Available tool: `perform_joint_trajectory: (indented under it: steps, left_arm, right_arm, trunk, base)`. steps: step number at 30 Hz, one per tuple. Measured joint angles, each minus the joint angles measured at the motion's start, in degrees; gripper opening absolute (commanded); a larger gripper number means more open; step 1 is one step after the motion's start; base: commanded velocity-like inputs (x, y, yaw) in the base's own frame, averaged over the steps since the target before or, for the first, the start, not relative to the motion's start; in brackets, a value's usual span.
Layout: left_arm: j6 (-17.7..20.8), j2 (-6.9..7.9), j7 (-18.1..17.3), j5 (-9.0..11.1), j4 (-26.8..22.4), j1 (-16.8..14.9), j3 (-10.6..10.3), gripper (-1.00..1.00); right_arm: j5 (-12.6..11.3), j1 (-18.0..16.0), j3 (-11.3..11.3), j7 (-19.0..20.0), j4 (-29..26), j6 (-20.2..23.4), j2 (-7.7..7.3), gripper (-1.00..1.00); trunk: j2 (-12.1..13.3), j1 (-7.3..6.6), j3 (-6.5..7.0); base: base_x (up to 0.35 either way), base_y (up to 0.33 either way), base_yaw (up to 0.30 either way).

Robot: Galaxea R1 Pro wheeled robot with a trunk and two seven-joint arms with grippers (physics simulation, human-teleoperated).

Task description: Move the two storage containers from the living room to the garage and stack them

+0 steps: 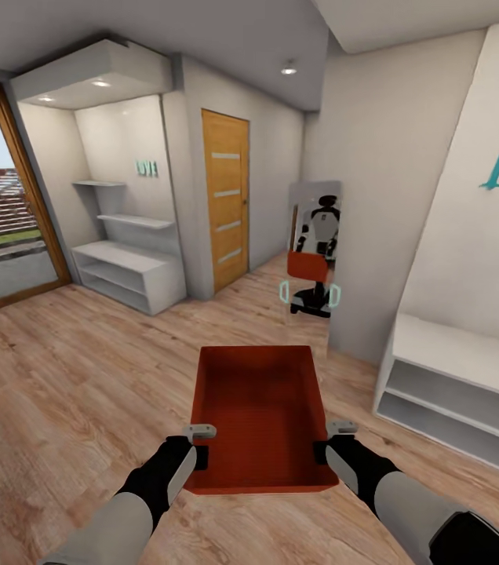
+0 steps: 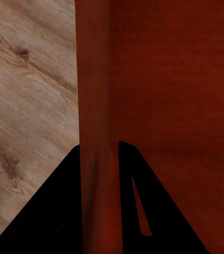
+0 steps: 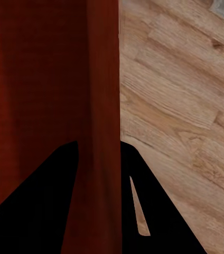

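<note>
Two grippers carry one red-orange bin through a wood-floored hallway.

The left gripper (image 1: pixel 200 444) and right gripper (image 1: pixel 333 441) are each closed on a side wall of the red-orange rectangular open-top plastic storage container (image 1: pixel 256 414), held level above the light wood plank floor (image 1: pixel 69 377), probably so it rides steady toward the garage. Beyond stand a tall mirror (image 1: pixel 315 249) and an orange wooden door (image 1: pixel 226 200).

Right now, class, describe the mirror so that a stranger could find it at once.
Start at the orange wooden door in the far wall. Right of it, a tall narrow mirror leans on the pale wall's corner. It alone reflects the robot carrying the red-orange plastic bin.
</note>
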Motion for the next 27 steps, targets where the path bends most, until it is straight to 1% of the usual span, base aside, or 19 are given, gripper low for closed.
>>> perform_joint_trajectory:
  steps: [18,20,27]
  left_arm:
    - [0.0,-0.05,0.0,-0.1,0.0,0.0,0.1,-1.0]
    - [0.0,-0.05,0.0,-0.1,0.0,0.0,0.0,-1.0]
    - [0.0,-0.06,0.0,-0.1,0.0,0.0,0.1,-1.0]
  right_arm:
    - [0.1,0.0,0.0,0.1,0.0,0.0,-0.03,-1.0]
    - [0.0,0.0,0.0,0.0,0.0,0.0,-0.03,-1.0]
    - [0.0,0.0,0.0,0.0,0.0,0.0,-0.04,-1.0]
  trunk:
    - [0.0,0.0,0.0]
    - [0.0,0.0,0.0]
    - [0.0,0.0,0.0]
  base:
    - [0.322,0.0,0.266]
    - [0.322,0.0,0.132]
    - [0.322,0.0,0.015]
